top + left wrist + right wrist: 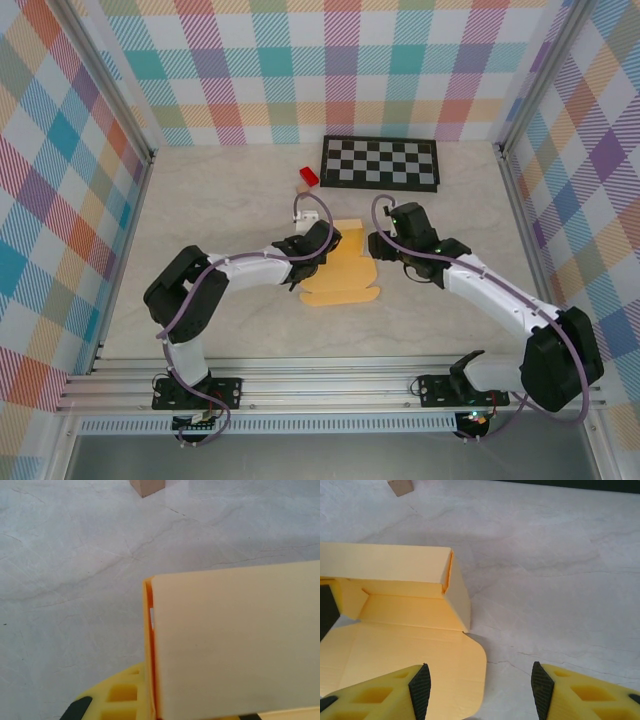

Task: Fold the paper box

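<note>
The paper box (345,268) is a yellow-orange card cut-out lying flat mid-table, with its back wall and both side walls folded upright. My left gripper (318,243) is at its left edge. In the left wrist view it (162,714) is shut on an upright panel of the paper box (235,640), which hides most of the jaws. My right gripper (383,243) hovers at the box's right edge. The right wrist view shows it (481,687) open, its left finger (420,686) over a rounded flap of the paper box (420,650) and its right finger over bare table.
A black-and-white checkerboard mat (380,162) lies at the back. A red block (308,178) sits to its left and a small tan block (147,486) rests just beyond the box. Plaid walls close in the marble table (220,210).
</note>
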You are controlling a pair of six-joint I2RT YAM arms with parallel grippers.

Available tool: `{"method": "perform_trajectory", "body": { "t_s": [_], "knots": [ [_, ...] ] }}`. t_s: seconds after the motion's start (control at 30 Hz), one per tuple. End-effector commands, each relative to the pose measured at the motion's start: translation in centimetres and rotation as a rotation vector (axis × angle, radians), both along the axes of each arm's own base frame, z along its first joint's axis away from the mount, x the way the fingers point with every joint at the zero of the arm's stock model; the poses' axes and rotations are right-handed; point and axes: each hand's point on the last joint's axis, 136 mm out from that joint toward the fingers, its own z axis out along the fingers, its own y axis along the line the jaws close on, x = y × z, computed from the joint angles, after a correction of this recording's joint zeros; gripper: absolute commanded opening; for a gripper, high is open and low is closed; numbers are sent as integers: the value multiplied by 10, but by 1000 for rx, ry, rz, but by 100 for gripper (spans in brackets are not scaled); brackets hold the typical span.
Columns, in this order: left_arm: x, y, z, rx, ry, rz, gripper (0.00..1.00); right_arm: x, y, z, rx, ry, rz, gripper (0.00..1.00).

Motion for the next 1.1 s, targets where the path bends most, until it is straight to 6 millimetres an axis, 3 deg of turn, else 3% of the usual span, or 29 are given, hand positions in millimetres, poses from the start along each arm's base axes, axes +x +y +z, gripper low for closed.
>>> {"method": "perform_trajectory", "body": {
  "t_s": [0.0, 0.27, 0.43, 0.73, 0.83, 1.07],
  "knots": [
    [2, 2, 10, 15, -30, -51, 0, 3, 8, 17, 13, -18, 76, 58],
    [0, -10, 12, -35, -139, -186, 0, 35, 38, 6, 90, 67, 103, 58],
    [-5, -11, 8, -49, -163, -214, 0, 45, 51, -14, 147, 152, 75, 57],
    [-7, -9, -1, -37, -144, -211, 0, 27, 45, -48, 184, 224, 48, 47],
    [-9, -12, -5, -51, -129, -233, 0, 18, 41, -59, 185, 227, 52, 38],
    [-24, -29, 7, -139, -93, -348, 22, 8, 22, -71, 158, 160, 19, 35]
  ]
}}
